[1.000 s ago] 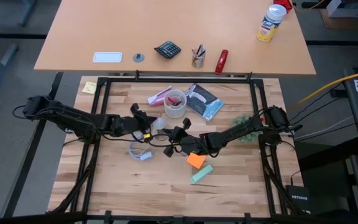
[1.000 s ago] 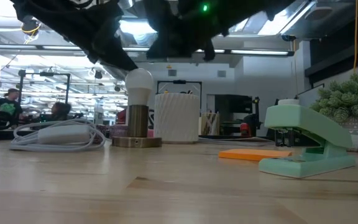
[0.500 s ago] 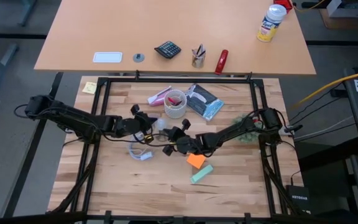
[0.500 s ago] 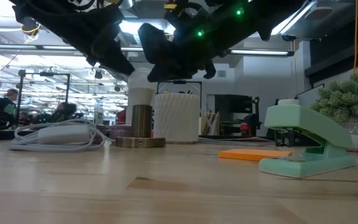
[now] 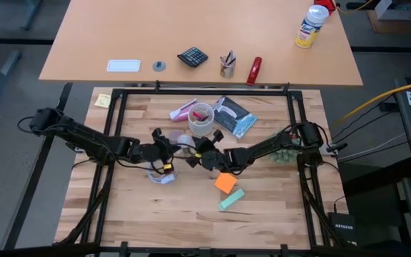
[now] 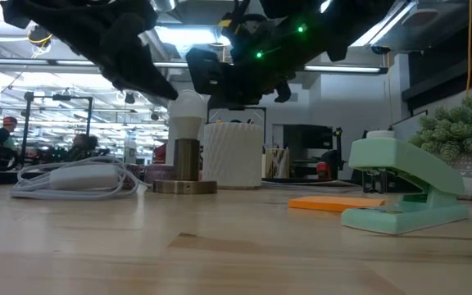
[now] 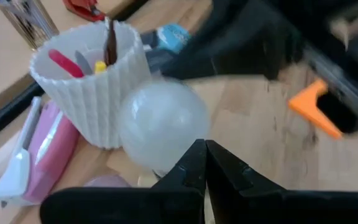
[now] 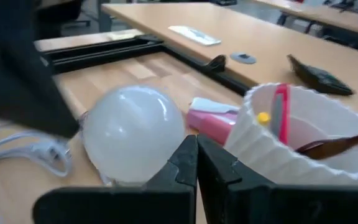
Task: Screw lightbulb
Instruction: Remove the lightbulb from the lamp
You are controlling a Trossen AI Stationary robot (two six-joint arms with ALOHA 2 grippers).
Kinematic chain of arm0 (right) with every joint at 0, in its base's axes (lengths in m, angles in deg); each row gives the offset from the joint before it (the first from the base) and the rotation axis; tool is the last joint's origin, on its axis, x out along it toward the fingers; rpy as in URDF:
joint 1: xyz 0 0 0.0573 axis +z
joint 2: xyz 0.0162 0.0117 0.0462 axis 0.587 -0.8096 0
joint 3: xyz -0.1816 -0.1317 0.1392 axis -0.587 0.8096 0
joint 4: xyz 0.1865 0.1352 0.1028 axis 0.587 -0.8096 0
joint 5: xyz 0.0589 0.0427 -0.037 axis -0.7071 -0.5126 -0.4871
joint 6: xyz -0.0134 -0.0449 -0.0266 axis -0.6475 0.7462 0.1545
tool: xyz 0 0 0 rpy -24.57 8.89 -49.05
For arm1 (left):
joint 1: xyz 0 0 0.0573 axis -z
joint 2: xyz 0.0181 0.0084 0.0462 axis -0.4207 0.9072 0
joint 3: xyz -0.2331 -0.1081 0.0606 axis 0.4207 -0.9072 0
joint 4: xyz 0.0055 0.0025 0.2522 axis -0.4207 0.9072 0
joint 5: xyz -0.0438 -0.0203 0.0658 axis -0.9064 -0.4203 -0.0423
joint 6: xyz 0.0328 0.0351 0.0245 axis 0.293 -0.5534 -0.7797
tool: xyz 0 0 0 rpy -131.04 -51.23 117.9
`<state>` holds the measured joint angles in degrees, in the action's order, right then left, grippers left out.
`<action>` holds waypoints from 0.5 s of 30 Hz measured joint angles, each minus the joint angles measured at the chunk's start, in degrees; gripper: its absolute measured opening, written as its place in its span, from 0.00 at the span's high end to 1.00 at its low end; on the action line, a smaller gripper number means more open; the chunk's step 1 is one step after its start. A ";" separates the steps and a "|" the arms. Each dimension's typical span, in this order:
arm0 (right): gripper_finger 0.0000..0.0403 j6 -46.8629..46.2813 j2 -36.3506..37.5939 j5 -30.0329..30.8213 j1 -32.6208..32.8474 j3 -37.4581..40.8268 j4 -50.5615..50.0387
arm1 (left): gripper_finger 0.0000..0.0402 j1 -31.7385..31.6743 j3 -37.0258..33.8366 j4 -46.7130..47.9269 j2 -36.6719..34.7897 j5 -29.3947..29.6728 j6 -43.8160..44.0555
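Note:
The white lightbulb [image 6: 188, 108] stands upright in a brass socket [image 6: 185, 161] on a round base, near the table's middle [image 5: 183, 143]. It also shows in the left wrist view [image 7: 163, 124] and in the right wrist view [image 8: 132, 134]. My left gripper [image 7: 204, 158] is shut, close to the bulb on its left and a little nearer the table's near edge [image 5: 164, 154]. My right gripper [image 8: 196, 155] is shut, close to the bulb on its right [image 5: 195, 153]. My left gripper's shut fingertips [image 7: 197, 149] lie right at the bulb's round side. I cannot tell whether they touch it. My right gripper's shut fingertips [image 8: 191, 146] lie right beside the bulb's round side. I cannot tell whether they touch it.
A white ribbed cup [image 5: 200, 119] with pens stands just behind the bulb. A looped white cord [image 5: 159, 176] lies to the left, toward the near edge. An orange pad [image 5: 225, 183] and a mint stapler [image 5: 231, 199] lie to the right. A small plant [image 5: 282, 146] stands at the right.
My right gripper has gone toward the table's far edge and down, close up to the bulb. My left gripper has shifted a little toward the near edge beside the bulb. The bulb stays upright in its socket.

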<state>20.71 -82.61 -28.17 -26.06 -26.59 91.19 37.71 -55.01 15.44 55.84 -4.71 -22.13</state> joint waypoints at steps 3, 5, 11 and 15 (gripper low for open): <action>0.98 0.01 0.00 -2.24 -0.95 0.00 -0.22 | 1.00 0.82 0.04 -0.36 -0.13 0.94 -0.44; 0.98 0.20 0.04 -2.18 -1.10 0.00 -0.16 | 1.00 1.22 0.04 -0.30 -0.28 1.40 -0.43; 0.98 5.14 2.36 -1.20 0.04 0.00 -0.34 | 1.00 1.21 0.04 -0.85 -1.94 3.06 -0.63; 0.98 6.59 4.61 -0.97 1.86 0.00 -0.40 | 1.00 1.21 0.04 -1.97 -3.97 3.88 -2.42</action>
<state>27.30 -77.99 -29.13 -24.20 -26.59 90.79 38.92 -54.97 13.48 51.88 -0.82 -24.56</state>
